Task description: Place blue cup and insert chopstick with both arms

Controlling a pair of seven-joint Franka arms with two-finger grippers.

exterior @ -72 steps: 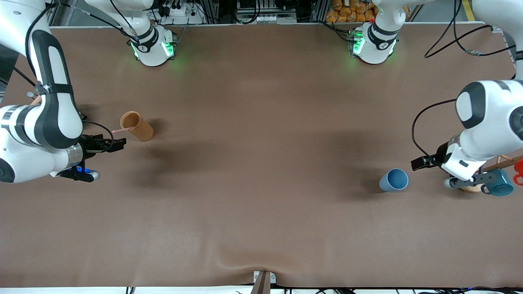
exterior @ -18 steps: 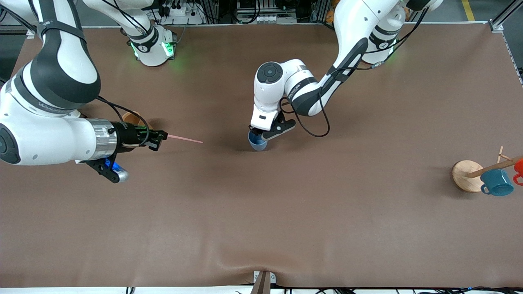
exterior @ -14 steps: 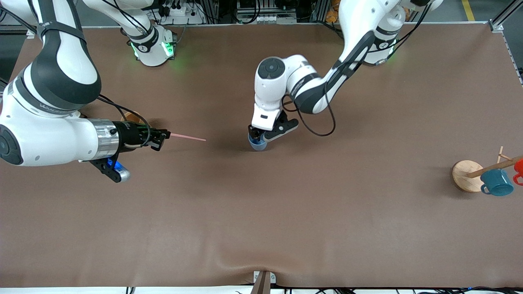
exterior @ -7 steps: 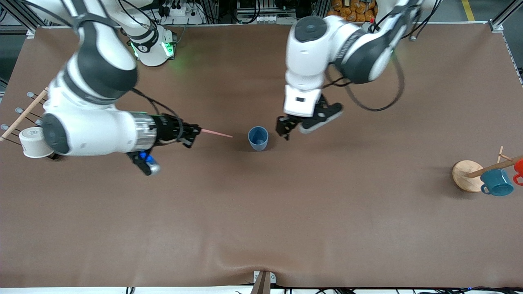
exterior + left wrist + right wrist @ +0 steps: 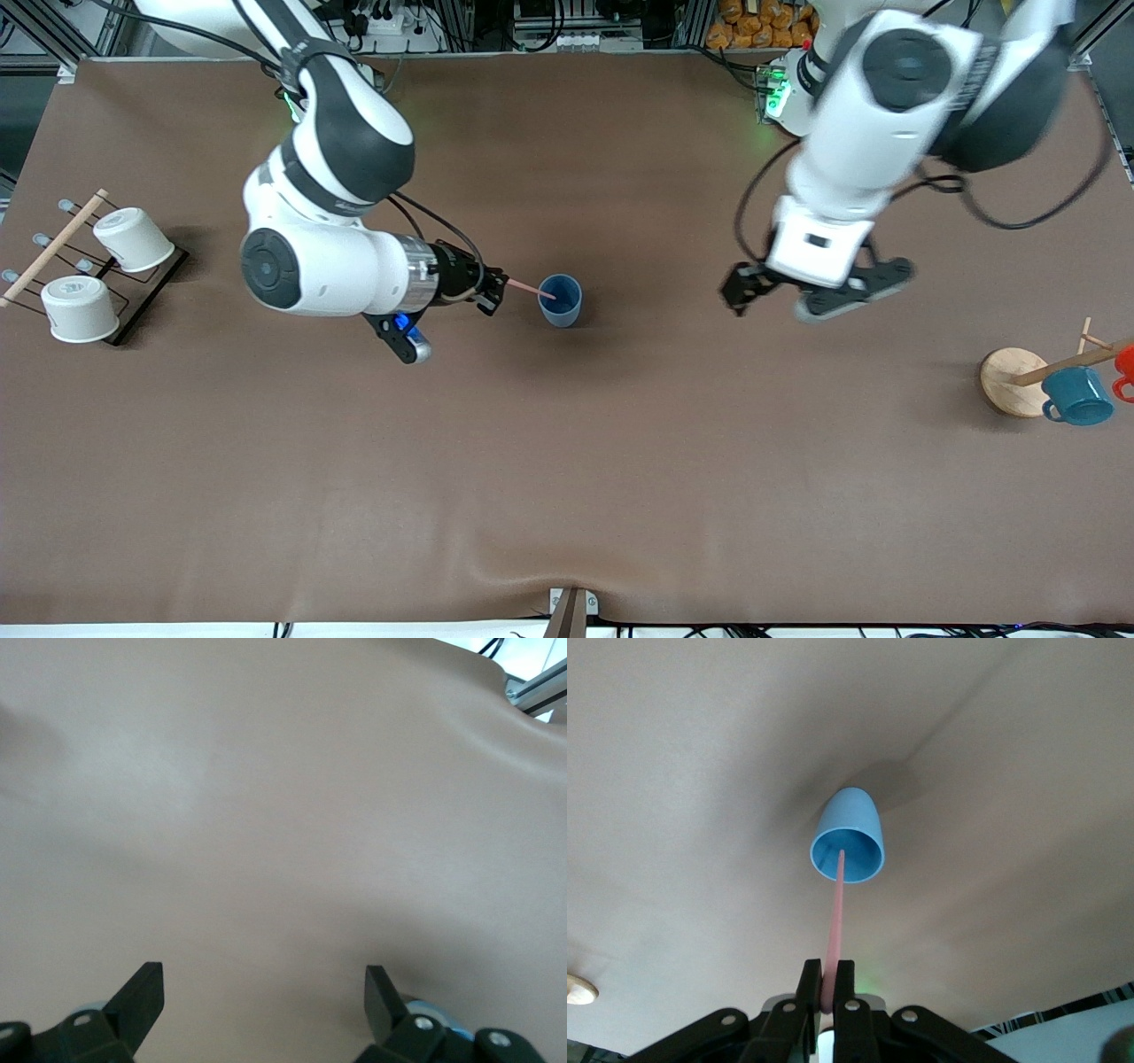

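Observation:
The blue cup (image 5: 561, 300) stands upright mid-table with nothing gripping it. My right gripper (image 5: 493, 295) hovers beside it, toward the right arm's end of the table, shut on the pale pink chopstick (image 5: 530, 288). The chopstick slants toward the cup and its tip sits at the cup's mouth. In the right wrist view the gripper (image 5: 828, 985) pinches the chopstick (image 5: 835, 904), whose end lies inside the cup's (image 5: 848, 835) opening. My left gripper (image 5: 742, 293) is open and empty, raised over bare table toward the left arm's end. The left wrist view shows the left gripper (image 5: 262, 992) over table only.
A wire rack with a wooden rod (image 5: 51, 249) holds two upturned white cups (image 5: 133, 237) (image 5: 80, 308) at the right arm's end. A mug stand with a round wooden base (image 5: 1010, 383), a teal mug (image 5: 1076, 396) and a red item (image 5: 1125, 368) is at the left arm's end.
My left gripper let go of the cup and pulled up and away toward the left arm's end. My right gripper carried the chopstick across until its tip reached the cup's mouth.

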